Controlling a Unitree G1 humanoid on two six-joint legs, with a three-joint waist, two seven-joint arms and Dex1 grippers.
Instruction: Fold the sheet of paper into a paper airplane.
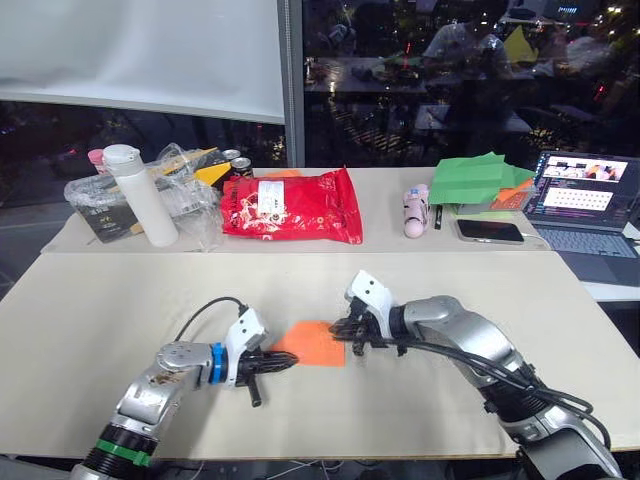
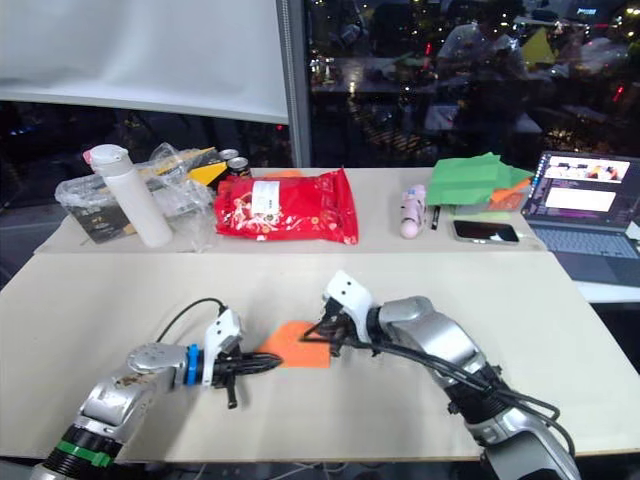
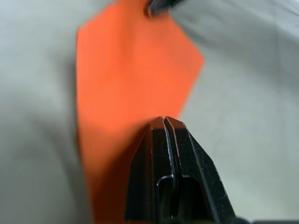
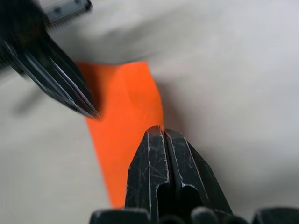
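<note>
The sheet of paper (image 1: 315,343) is bright orange and lies flat on the near middle of the beige table (image 1: 120,300), folded to a blunt point with a crease showing (image 4: 122,107). My left gripper (image 1: 290,362) is shut, and its tips (image 3: 164,122) rest on the paper's near left edge. From the right, my right gripper (image 1: 337,333) is also shut, with its tips (image 4: 159,131) on the paper's right corner. The left gripper's fingers (image 4: 70,88) also show in the right wrist view, across the paper.
Along the far side stand a white bottle (image 1: 140,195), a clear plastic bag of items (image 1: 185,190), a red snack bag (image 1: 290,205), a pink object (image 1: 415,212), a green paper stack (image 1: 478,180), a phone (image 1: 488,231) and an open laptop (image 1: 585,200).
</note>
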